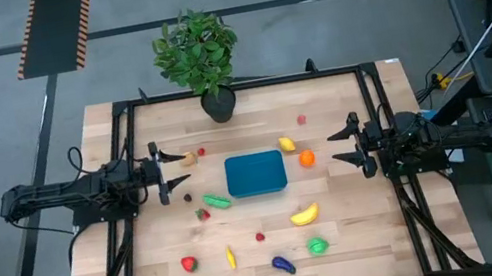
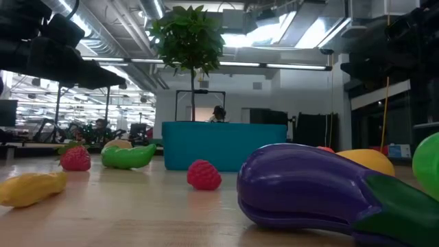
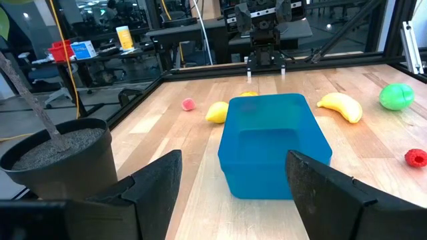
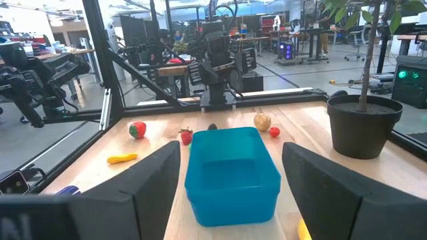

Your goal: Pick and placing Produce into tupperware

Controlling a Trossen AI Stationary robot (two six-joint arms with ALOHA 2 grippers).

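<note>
Purple eggplant (image 2: 309,189) fills your low view up close, with the tupperware (image 2: 223,145) behind it on the surface (image 2: 137,213). From above, you see the tupperware (image 1: 255,174) at the centre, produce scattered around it: a banana (image 1: 304,215) at 5 o'clock, an orange (image 1: 307,159) at 3. Your left pincer (image 1: 160,174) waits at 9 o'clock, spread and empty; your right pincer (image 1: 347,147) at 3 o'clock, likewise. Both wrist views face the empty tupperware.

table (image 1: 364,229): pale wood, matt | tupperware (image 1: 254,174): smooth teal plastic | eggplant (image 2: 309,189): glossy plastic
</note>
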